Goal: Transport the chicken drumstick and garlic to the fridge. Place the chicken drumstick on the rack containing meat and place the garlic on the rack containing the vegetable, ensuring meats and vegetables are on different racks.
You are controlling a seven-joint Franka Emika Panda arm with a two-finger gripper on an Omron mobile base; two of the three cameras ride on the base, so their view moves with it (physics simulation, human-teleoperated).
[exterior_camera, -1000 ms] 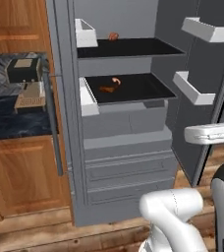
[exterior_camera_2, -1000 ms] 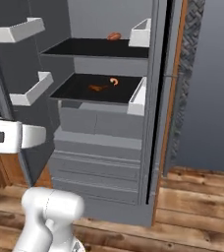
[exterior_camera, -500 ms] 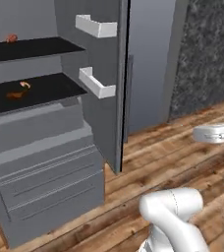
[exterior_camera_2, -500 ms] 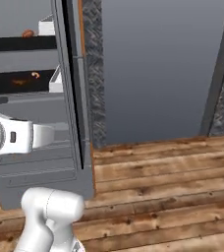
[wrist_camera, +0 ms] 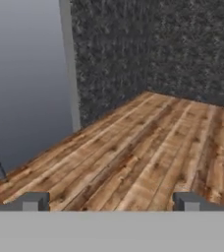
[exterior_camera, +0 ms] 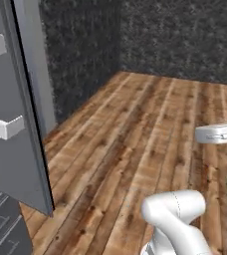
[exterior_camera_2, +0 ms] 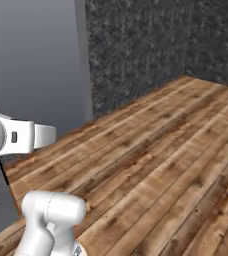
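Note:
The fridge's open grey door [exterior_camera: 26, 129] stands at the left edge of the left base view, with a white door bin [exterior_camera: 4, 127] on its inner side. A flat grey wall panel [exterior_camera_2: 36, 60] also fills the left of the right base view and of the hand view [wrist_camera: 25, 74]. In the hand view my gripper [wrist_camera: 110, 201] is open, its dark fingertips [wrist_camera: 33, 201] far apart with nothing between them, facing bare wooden floor. The chicken drumstick and the garlic are out of view.
Brown plank floor [exterior_camera: 150, 129] stretches ahead to dark speckled walls [exterior_camera: 175, 35] that meet in a corner. My white arm [exterior_camera: 175, 214] rises at the bottom of both base views.
The whole picture has swung right as the base turned away from the fridge. Its racks and drawers have slid out at the left. The gripper stays open.

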